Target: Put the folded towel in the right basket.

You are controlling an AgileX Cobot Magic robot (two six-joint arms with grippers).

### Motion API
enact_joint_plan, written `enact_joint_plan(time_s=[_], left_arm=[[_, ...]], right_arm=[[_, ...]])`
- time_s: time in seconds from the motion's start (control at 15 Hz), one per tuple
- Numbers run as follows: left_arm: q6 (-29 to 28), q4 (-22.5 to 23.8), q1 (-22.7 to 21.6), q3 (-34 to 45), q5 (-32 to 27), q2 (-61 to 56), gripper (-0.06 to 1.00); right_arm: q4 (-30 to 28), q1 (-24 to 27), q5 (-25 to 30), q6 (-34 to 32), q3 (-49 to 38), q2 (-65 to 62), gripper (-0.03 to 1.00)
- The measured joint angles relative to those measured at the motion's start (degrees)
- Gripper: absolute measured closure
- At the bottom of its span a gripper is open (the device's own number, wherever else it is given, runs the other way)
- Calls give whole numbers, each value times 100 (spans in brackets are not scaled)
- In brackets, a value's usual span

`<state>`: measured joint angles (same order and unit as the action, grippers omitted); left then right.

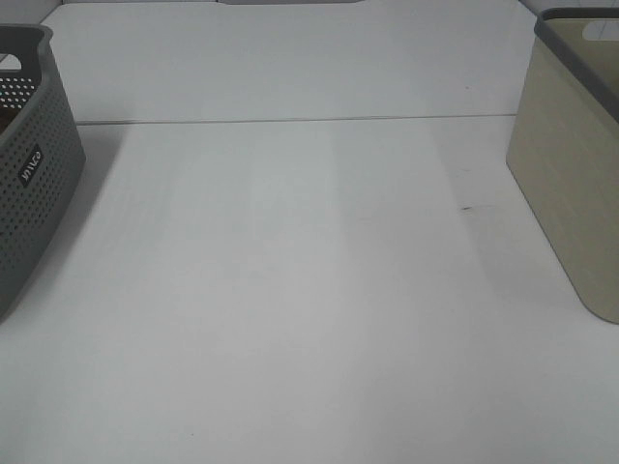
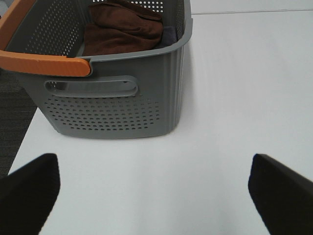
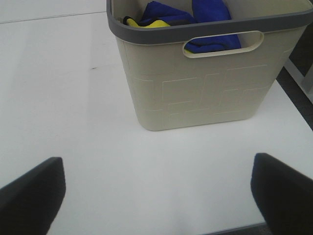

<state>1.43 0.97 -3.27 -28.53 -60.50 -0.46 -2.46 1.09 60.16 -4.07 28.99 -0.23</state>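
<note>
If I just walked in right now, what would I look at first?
Probably the bright blue towel with a bit of yellow cloth inside the beige basket at the right edge of the white table. Then the brown towel lying in the grey holey basket with the orange handle on the left.

From high up we look down on the table [image 1: 290, 290], catching only the edges of the grey basket [image 1: 29, 164] and beige basket [image 1: 571, 184]. Our left wrist camera faces the grey basket [image 2: 117, 103] closely; our right wrist camera faces the beige basket [image 3: 205, 93] likewise.
</note>
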Motion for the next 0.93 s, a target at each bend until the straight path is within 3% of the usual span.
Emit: enact_joint_plan(time_s=[0.93], left_arm=[[0,-6,0,0,0,0,-3]], right_arm=[[0,0,0,0,0,0,-2]])
